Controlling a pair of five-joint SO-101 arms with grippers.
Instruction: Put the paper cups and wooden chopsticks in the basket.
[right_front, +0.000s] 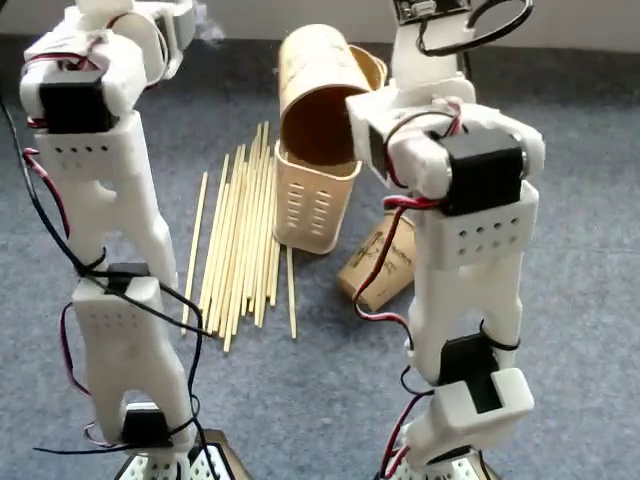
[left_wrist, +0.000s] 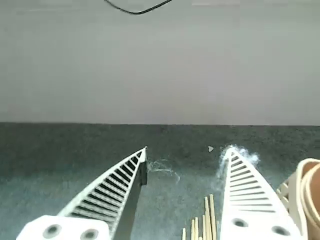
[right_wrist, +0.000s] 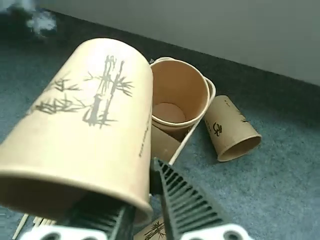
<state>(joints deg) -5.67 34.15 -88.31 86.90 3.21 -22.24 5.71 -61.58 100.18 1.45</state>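
My right gripper (right_wrist: 142, 197) is shut on the rim of a tilted paper cup (right_wrist: 85, 125) with a bamboo print. It holds that cup (right_front: 315, 95) over the cream slotted basket (right_front: 315, 205). A second cup (right_wrist: 177, 97) stands upright in the basket. Another cup (right_wrist: 230, 130) lies on its side on the carpet past the basket, and one more (right_front: 385, 262) lies next to the right arm. Several wooden chopsticks (right_front: 240, 240) lie fanned on the carpet left of the basket. My left gripper (left_wrist: 187, 152) hangs open over the carpet at the far ends of the chopsticks (left_wrist: 205, 220), holding nothing.
Grey carpet covers the table and a pale wall rises behind it. A tuft of white fluff (left_wrist: 240, 152) lies by the left gripper's fingertip. The two arm bases stand at the front edge, with free carpet between them.
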